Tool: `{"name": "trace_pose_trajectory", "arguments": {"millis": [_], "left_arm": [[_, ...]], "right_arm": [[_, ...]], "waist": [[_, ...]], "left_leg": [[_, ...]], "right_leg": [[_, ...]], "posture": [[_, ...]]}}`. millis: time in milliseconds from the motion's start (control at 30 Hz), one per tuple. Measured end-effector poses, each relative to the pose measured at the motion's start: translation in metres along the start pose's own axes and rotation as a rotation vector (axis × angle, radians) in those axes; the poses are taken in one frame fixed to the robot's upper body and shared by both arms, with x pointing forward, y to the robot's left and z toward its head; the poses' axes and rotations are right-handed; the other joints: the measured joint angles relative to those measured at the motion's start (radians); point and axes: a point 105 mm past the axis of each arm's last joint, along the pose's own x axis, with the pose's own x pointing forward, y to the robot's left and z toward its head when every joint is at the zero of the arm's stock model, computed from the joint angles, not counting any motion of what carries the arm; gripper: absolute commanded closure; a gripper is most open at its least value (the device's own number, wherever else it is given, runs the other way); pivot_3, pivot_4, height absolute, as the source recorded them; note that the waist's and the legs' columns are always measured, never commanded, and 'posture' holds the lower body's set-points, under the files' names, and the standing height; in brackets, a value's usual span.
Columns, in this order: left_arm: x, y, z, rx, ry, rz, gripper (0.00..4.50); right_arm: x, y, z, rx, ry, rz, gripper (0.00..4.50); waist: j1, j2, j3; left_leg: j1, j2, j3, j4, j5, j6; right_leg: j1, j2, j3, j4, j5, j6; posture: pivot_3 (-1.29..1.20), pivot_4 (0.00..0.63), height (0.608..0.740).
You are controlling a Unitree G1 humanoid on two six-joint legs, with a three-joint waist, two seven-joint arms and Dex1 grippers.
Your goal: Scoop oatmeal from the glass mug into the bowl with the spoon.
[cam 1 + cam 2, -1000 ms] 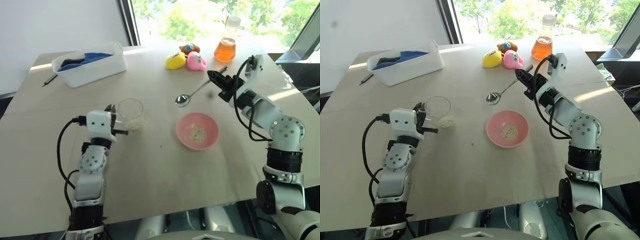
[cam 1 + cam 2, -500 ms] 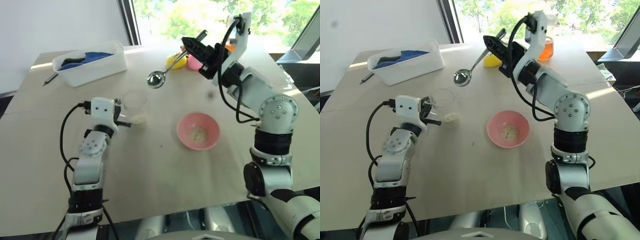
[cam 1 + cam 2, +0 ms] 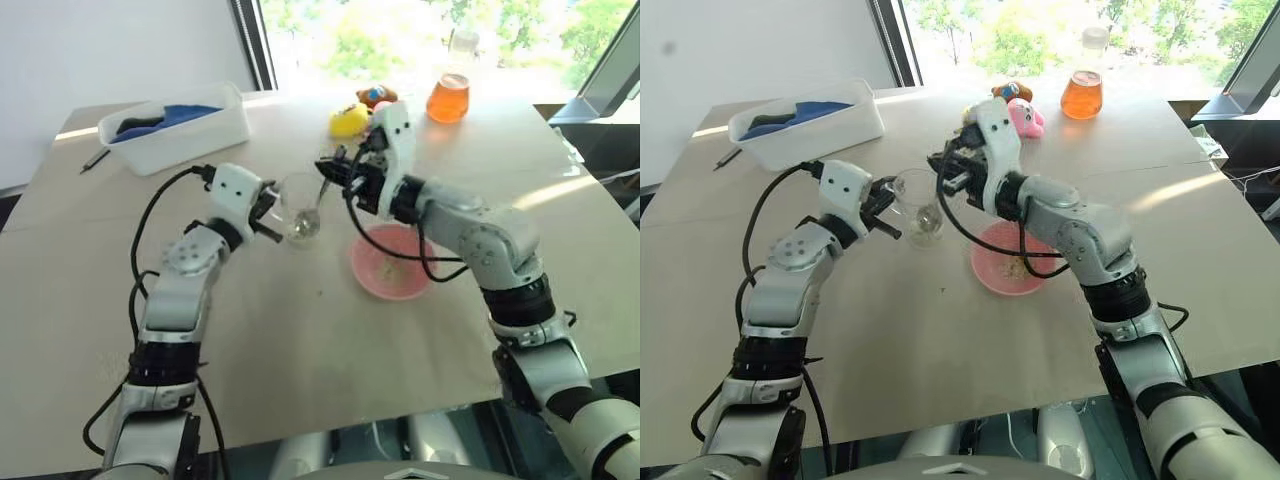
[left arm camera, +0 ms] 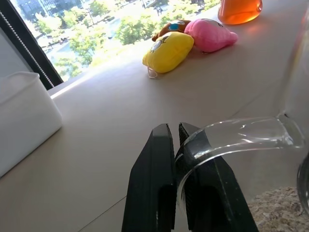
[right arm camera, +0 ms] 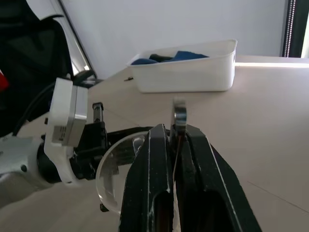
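The left gripper [image 4: 170,137] is clamped shut on the handle of the glass mug [image 3: 299,205], holding it tipped above the counter [image 3: 300,340], just beside the pink bowl [image 3: 392,262]. The right gripper [image 3: 329,172] is pinched tight on the spoon [image 3: 319,200], whose end dips into the mug's mouth. Oatmeal [image 3: 926,217] sits in the bottom of the mug, and a few flakes lie in the bowl. Beyond the mug stands a white tub [image 3: 175,125].
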Motion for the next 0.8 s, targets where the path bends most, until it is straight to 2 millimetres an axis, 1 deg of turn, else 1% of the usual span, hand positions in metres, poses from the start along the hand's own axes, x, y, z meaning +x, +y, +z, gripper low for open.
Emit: {"name": "trace_pose_trajectory", "arguments": {"millis": [100, 233, 367, 533, 667, 800], "left_arm": [[0.0, 0.0, -0.002, 0.009, 0.001, -0.016, 4.48], [0.001, -0.001, -0.003, 0.011, 0.002, -0.025, 4.48], [0.001, -0.002, -0.003, 0.007, 0.0, -0.021, 4.48], [0.002, -0.005, -0.005, -0.01, -0.003, -0.015, 4.48], [-0.002, -0.008, -0.013, -0.014, 0.003, -0.009, 4.48], [-0.002, -0.009, -0.012, -0.011, -0.008, -0.002, 4.48]], "right_arm": [[0.002, 0.002, -0.003, -0.001, 0.019, 0.01, 4.5], [0.006, 0.007, -0.009, 0.041, 0.047, 0.018, 4.5], [0.008, 0.004, -0.012, 0.079, 0.048, 0.0, 4.5], [0.009, -0.001, -0.017, 0.18, 0.054, -0.037, 4.5], [0.006, -0.016, -0.018, 0.386, 0.046, -0.107, 4.5], [0.001, -0.026, -0.013, 0.514, 0.043, -0.14, 4.5]], "waist": [[0.0, 0.0, 0.0], [0.0, 0.0, 0.0], [0.001, 0.0, 0.0], [-0.001, 0.0, 0.0], [-0.001, 0.0, 0.0], [0.0, 0.0, 0.0]], "left_leg": [[0.0, 0.0, 0.0, 0.0, 0.0, 0.0], [0.0, 0.0, 0.0, 0.0, 0.0, 0.0], [-0.001, 0.0, 0.0, 0.0, 0.0, 0.0], [-0.001, 0.0, 0.0, 0.0, 0.0, 0.0], [-0.001, 0.0, 0.0, 0.0, 0.0, 0.0], [-0.001, 0.0, -0.001, 0.0, 0.0, 0.0]], "right_leg": [[-0.001, 0.0, 0.0, 0.0, 0.0, 0.0], [-0.001, 0.0, 0.0, 0.0, 0.0, 0.0], [-0.001, 0.0, 0.0, 0.0, 0.0, 0.0], [-0.001, 0.0, 0.0, 0.001, 0.0, 0.0], [-0.002, 0.0, 0.0, 0.001, 0.0, 0.0], [-0.002, 0.0, 0.0, 0.001, 0.0, 0.0]], "posture": [[0.0, 0.15, 0.74], [0.0, 0.15, 0.74], [0.0, 0.15, 0.74], [0.0, 0.15, 0.74], [0.0, 0.15, 0.74], [0.0, 0.15, 0.74]]}}
